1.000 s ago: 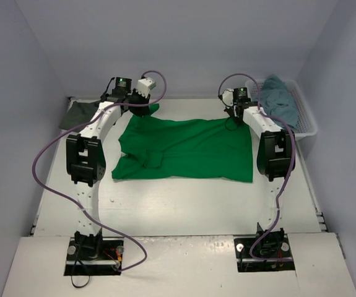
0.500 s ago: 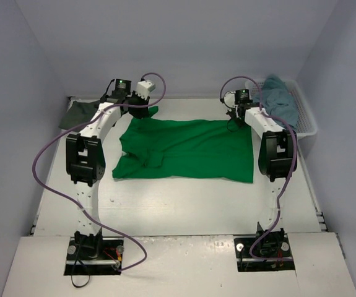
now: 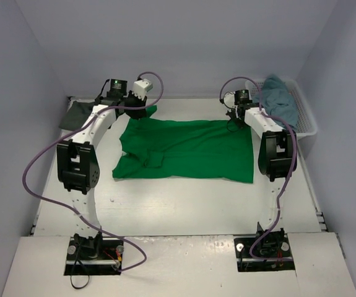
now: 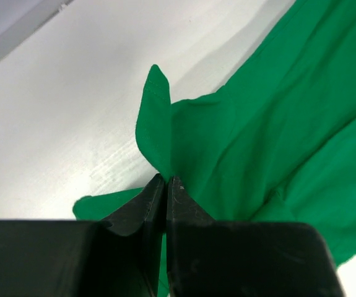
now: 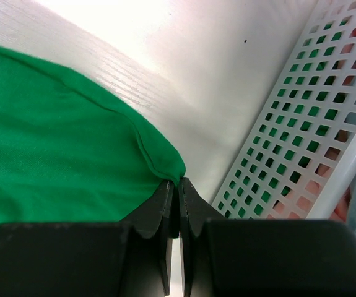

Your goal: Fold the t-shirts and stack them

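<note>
Two arms reach toward the far side of a white bench (image 3: 184, 204). Its surface shows a fine grain and a soft glare, and pale lilac walls (image 3: 184, 43) close it in on the left, right and far sides. A bright green t-shirt (image 3: 187, 148) lies spread flat across the far middle of the bench, with a small crumpled fold near its left edge. The left fingers (image 4: 145, 207) are pressed together on a raised peak of green cloth at the shirt's far left corner. The right fingers (image 5: 158, 210) pinch the hem at its far right corner, just beside a white lattice basket (image 3: 309, 117). That basket sits in the far right corner against the wall, and a teal-blue t-shirt (image 3: 280, 99) is heaped inside it. At the far left edge of the bench, well apart from the green one, a dark grey t-shirt (image 3: 75, 114) lies bunched against the wall. Purple cables (image 3: 41, 161) loop along both arms down to their bases at the near edge.
</note>
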Controlling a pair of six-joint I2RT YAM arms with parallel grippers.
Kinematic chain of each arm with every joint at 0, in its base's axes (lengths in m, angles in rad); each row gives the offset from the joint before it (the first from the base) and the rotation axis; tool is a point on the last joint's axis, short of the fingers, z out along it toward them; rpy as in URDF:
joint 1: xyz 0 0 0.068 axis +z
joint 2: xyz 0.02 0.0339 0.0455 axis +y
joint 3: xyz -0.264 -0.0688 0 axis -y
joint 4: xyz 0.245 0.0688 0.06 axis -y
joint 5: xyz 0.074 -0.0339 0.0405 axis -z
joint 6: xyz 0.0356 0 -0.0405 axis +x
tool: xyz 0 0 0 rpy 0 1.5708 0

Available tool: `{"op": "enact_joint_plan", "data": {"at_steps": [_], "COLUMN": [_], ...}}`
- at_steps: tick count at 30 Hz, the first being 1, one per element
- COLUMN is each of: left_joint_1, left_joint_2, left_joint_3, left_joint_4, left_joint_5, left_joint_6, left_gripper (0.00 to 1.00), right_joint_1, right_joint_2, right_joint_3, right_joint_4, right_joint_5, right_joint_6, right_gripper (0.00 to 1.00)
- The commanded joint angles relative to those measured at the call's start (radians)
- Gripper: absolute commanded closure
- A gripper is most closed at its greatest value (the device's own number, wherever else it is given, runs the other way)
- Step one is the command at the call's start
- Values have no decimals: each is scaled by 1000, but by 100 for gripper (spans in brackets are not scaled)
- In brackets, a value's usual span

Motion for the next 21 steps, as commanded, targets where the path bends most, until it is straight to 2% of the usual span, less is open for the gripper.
{"op": "enact_joint_plan", "data": {"at_steps": [1,21], "left_joint_1": [10,11], "left_joint_2": [-125,-378], "left_joint_3": [-17,-280], "left_joint_4": [53,27], "left_joint_5": [32,63], "left_joint_6": [3,71], "left_gripper": [100,100], "right_joint_1": [-2,10], "right_joint_2": [-62,-284], "right_joint_3": [-6,-177], "right_joint_4": [3,35], "right_joint_5": [-5,-30], "right_joint_6": [5,-4], "right_gripper": [100,100]}}
